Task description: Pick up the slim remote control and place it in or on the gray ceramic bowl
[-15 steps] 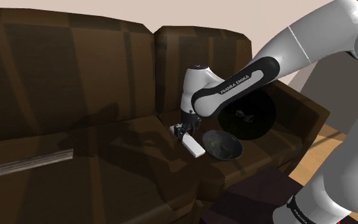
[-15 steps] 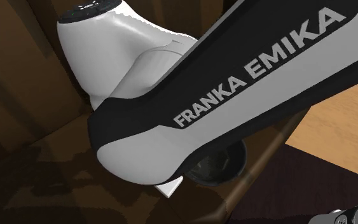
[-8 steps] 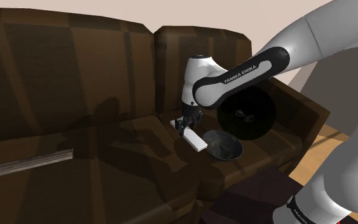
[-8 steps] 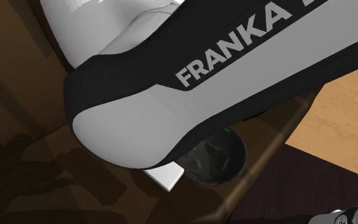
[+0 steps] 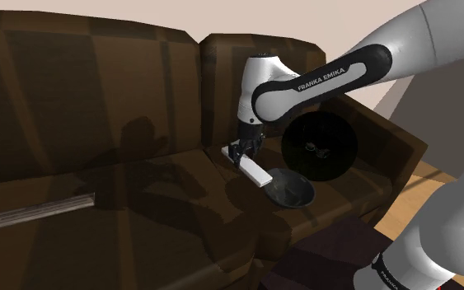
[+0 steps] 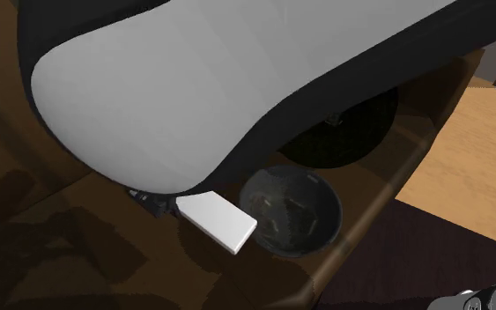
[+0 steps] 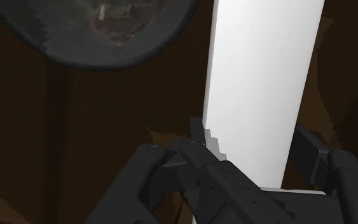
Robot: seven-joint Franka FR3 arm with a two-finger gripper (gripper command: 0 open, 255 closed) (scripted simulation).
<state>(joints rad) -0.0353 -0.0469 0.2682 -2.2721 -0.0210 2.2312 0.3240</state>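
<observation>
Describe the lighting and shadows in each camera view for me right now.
Shoulder view: dim overall, the arm casts a soft shadow over the sofa; second exterior view: the white remote stands out brightly beside the dark bowl; wrist view: the remote is white with a jagged grey shadow near the left finger.

White remote, dark-grey bowl (brown sofa)

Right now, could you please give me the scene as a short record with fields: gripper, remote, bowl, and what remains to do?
gripper: shut on one end of the remote
remote: white slim slab, free end reaching toward the bowl, not inside
bowl: dark grey, standing on the brown sofa seat
remaining: carry remote over bowl, then release
</observation>
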